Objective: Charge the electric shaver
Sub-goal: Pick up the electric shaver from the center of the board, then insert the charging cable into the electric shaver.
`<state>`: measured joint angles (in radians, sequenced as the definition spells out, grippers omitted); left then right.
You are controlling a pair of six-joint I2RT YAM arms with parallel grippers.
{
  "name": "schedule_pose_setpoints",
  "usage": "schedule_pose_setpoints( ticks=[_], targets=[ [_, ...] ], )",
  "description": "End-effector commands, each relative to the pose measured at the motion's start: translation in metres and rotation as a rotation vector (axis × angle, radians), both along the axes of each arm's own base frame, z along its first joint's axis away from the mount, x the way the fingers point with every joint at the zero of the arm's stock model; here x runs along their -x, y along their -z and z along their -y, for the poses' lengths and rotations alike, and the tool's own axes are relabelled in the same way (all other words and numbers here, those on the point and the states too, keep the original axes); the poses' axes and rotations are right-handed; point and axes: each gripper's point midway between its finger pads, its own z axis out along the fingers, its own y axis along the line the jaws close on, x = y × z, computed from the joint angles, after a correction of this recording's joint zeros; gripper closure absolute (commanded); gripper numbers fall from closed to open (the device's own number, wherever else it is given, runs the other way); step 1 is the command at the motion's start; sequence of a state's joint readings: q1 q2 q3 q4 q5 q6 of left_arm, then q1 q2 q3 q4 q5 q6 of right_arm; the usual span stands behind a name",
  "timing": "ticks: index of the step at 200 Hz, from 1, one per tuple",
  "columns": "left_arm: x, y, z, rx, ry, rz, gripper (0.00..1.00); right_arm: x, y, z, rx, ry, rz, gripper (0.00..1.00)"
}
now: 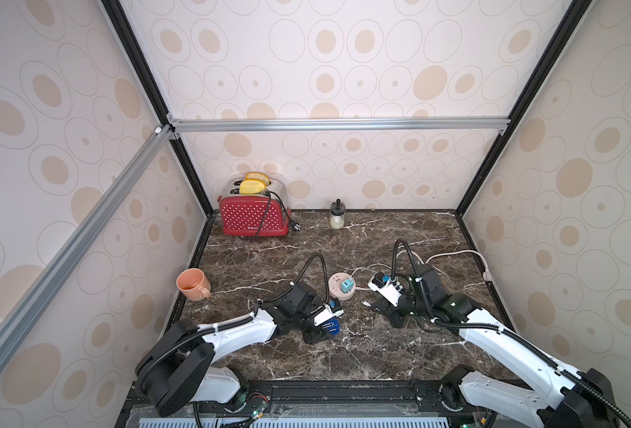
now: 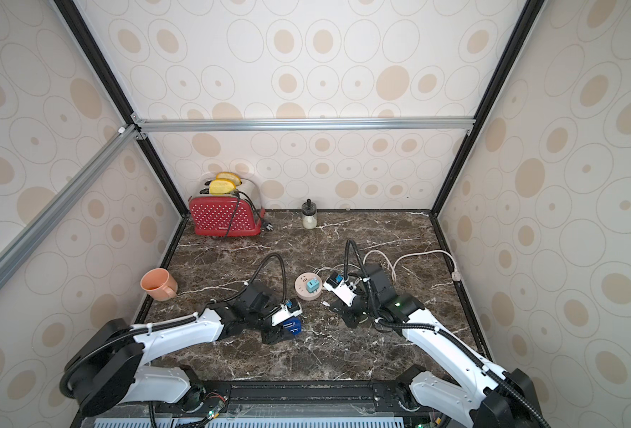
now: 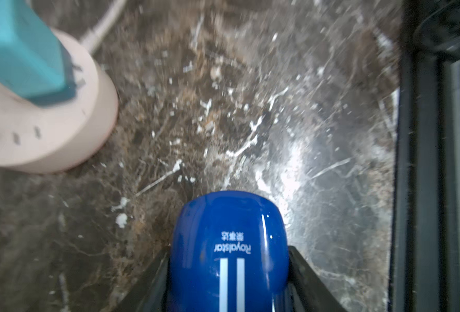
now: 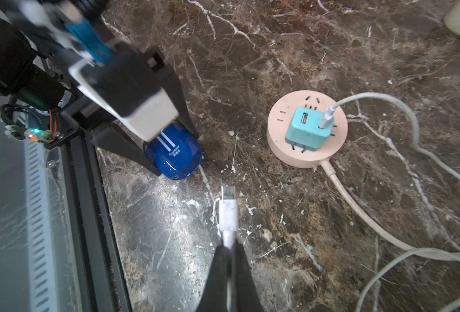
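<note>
The electric shaver [image 3: 229, 237] is glossy dark blue with two pale stripes. My left gripper [image 3: 229, 254] is shut on it, one black finger on each side, low over the marble in front of the round pink power strip [image 4: 279, 135]. Both top views show the electric shaver [image 1: 330, 328] [image 2: 293, 328] in that grip. My right gripper [image 4: 230, 247] is shut on the white charging cable plug [image 4: 228, 213], whose metal tip points toward the shaver [image 4: 175, 159] a short gap away. The cable's other end sits in a teal adapter [image 4: 308, 128] on the strip.
A red toaster [image 1: 253, 218] with bread stands at the back left, a small jar [image 1: 337, 216] beside it. An orange mug [image 1: 192, 284] lies by the left wall. Loose white cables [image 1: 451, 255] loop at the right. A black rail [image 4: 88, 216] edges the front.
</note>
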<state>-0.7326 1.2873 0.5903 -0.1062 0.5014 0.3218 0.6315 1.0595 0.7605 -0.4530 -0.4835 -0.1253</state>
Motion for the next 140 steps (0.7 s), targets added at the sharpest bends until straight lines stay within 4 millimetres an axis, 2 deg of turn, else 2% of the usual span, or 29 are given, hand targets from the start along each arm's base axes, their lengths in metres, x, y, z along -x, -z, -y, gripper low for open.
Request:
schedule_pose_setpoints(
  ticks=[1,25,43,57,93,140],
  targets=[
    [0.008,-0.044,0.004,0.155,0.158,0.133,1.0,0.017,-0.01,-0.005,0.001,-0.124,-0.059,1.0],
    [0.006,-0.068,-0.001,0.224,0.194,0.177,1.0,0.026,-0.024,-0.011,-0.01,-0.201,-0.078,1.0],
    [0.014,-0.072,-0.003,0.201,0.286,0.178,1.0,0.031,-0.033,-0.014,-0.001,-0.256,-0.077,1.0],
    [0.013,-0.077,-0.001,0.21,0.31,0.196,1.0,0.036,-0.038,-0.015,0.023,-0.296,-0.099,1.0],
    [-0.006,-0.103,0.003,0.314,0.285,0.249,1.0,0.047,-0.041,-0.019,0.078,-0.362,-0.121,1.0],
    [-0.007,-0.121,0.008,0.358,0.316,0.271,1.0,0.054,-0.045,-0.03,0.088,-0.408,-0.115,1.0]
  ],
)
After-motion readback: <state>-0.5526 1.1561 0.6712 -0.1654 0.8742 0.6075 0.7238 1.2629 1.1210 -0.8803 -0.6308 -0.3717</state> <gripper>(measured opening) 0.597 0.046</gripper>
